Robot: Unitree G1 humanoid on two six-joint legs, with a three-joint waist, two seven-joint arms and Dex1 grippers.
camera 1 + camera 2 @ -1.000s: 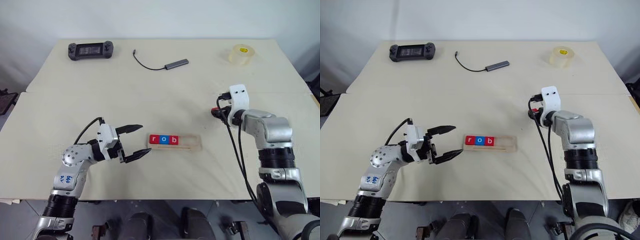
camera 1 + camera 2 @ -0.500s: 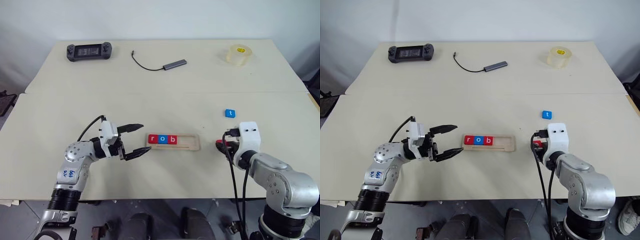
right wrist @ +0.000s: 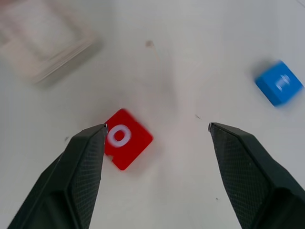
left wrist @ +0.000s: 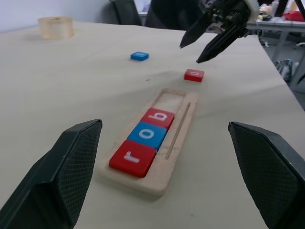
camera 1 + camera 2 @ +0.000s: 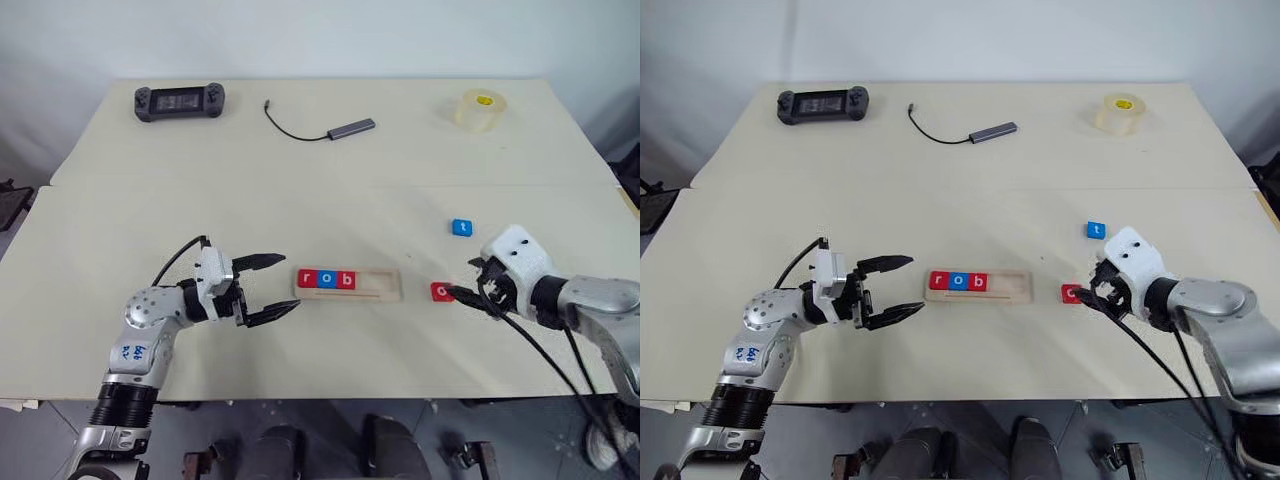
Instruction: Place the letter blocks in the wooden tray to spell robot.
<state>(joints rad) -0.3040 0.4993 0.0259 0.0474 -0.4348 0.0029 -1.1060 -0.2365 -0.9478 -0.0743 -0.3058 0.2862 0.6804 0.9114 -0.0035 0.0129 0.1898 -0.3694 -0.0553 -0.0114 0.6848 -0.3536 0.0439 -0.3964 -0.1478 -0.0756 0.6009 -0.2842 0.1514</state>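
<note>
Since a second ago my right end effector (image 5: 1087, 295) has drawn back from the far side of the table (image 5: 300, 180), and the small red square tile with a white o (image 5: 442, 291), together with the small blue square tile with a white t (image 5: 461, 227), now lies bare on the surface. That right end effector is spread wide and grasps nothing; its black fingertips sit just beside the red o tile, which lies flat a little to the right of the long pale wooden tray (image 5: 385, 290). In the tray the red r, blue o and red b tiles (image 4: 143, 136) fill the left slots, leaving two free at its right end. My left end effector (image 5: 266, 290) hovers released, jaws apart, just left of the tray. I judge the step in hand to be the second o: next I must close on the red tile squarely by its edges, lift, and set it touching the b.
</note>
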